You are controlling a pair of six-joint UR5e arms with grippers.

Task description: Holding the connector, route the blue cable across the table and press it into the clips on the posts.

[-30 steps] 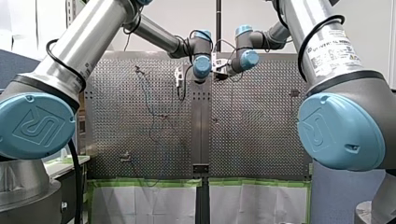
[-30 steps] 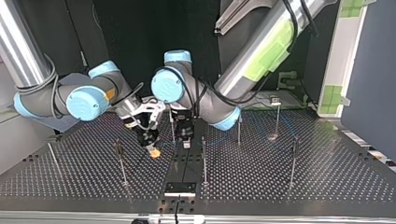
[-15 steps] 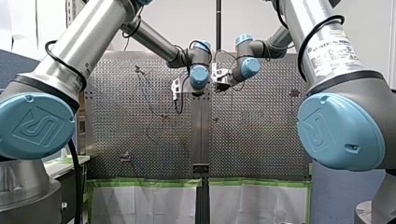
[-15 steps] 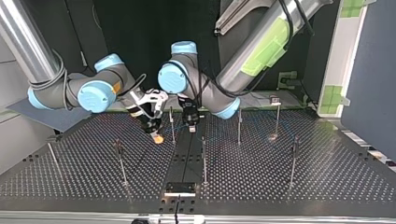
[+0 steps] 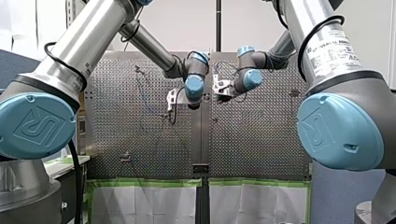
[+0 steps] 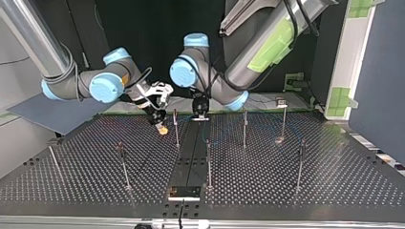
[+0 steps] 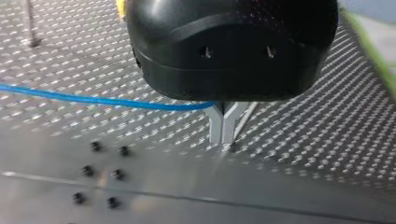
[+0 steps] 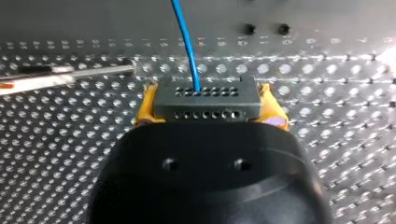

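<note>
In the right wrist view my right gripper [image 8: 210, 105] is shut, its yellow pads [image 8: 144, 109] clamping a grey connector [image 8: 205, 93]. The blue cable [image 8: 186, 42] leaves the connector and runs ahead over the perforated table. In the left wrist view my left gripper [image 7: 224, 133] has its metal fingers shut on the blue cable [image 7: 93, 100], close above the table. In the top view my right gripper [image 6: 161, 125] and my left gripper [image 6: 199, 114] hang side by side at the far middle, either side of a thin post [image 6: 176, 128].
Several thin posts stand on the perforated table [image 6: 286, 191], such as a post [image 6: 208, 162] near the middle, a post [image 6: 245, 128] and a post [image 6: 300, 164] at the top view's right, and a post [image 6: 123, 164] at its left. A black bracket [image 6: 184, 192] sits at the near edge.
Both grippers have moved together away from the top view's camera, toward the table's far edge, keeping their grips. In the front view they have come lower and nearer.
</note>
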